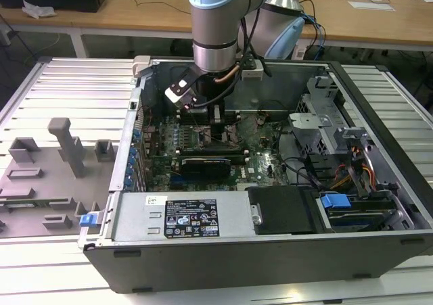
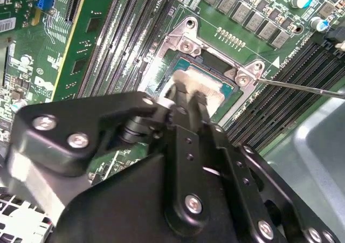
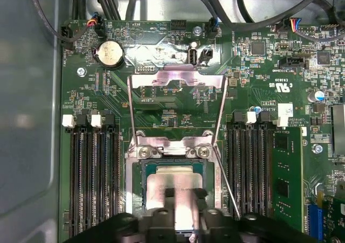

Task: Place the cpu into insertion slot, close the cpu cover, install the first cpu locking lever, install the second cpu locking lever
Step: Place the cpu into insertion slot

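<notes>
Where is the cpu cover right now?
In the first wrist view the cpu cover is flipped open, hinged at the edge of the insertion slot and reaching toward the coin battery.

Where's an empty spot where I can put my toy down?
Bare ribbed table lies beyond the grey fixtures, at the exterior view's left, and again at its right, beside the case. Inside the case it is crowded: the gripper is at the cpu, between memory slots, with cables nearby.

The hand point(image 3: 180, 202) covers part of the cpu point(image 3: 172, 179), which itself hides most of the insertion slot point(image 3: 141, 185).
</notes>
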Tool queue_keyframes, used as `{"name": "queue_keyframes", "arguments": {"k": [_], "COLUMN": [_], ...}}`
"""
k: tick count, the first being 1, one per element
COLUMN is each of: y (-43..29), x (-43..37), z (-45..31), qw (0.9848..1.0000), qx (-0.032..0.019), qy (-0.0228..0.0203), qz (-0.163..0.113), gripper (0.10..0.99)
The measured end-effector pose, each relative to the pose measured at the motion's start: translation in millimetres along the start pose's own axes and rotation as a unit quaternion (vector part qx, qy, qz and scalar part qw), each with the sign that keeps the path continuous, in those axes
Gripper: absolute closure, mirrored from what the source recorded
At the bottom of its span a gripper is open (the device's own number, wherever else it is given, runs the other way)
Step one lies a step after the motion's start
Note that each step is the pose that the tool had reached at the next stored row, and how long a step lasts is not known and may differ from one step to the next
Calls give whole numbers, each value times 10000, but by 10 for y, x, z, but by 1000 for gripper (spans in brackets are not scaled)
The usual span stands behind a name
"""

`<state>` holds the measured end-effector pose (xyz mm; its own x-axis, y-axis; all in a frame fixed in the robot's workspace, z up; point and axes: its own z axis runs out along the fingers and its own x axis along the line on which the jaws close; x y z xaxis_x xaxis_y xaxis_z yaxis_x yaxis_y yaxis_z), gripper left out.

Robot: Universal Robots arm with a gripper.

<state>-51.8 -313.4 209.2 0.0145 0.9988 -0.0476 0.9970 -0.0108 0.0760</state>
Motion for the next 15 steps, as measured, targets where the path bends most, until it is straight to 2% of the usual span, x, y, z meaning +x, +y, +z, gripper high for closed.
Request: {"name": "queue_keyframes", "arguments": {"k": [1, 6, 7, 9, 10, 11, 12, 15], "y": [0, 0, -1, 0, 0, 0, 0, -5], "x": [0, 0, -2, -2, -4, -6, -6, -10], "z": [0, -1, -3, -1, -1, 4, 11, 46], "qw": [10000, 10000, 10000, 9998, 9994, 9993, 9993, 9993], "qx": [0, 0, 1, 0, 1, 1, 0, 4], "qy": [0, 1, 33, 215, 339, 367, 374, 375], "qz": [0, 0, 2, 17, 25, 28, 28, 35], "gripper": [976, 980, 980, 980, 980, 980, 980, 980]}}
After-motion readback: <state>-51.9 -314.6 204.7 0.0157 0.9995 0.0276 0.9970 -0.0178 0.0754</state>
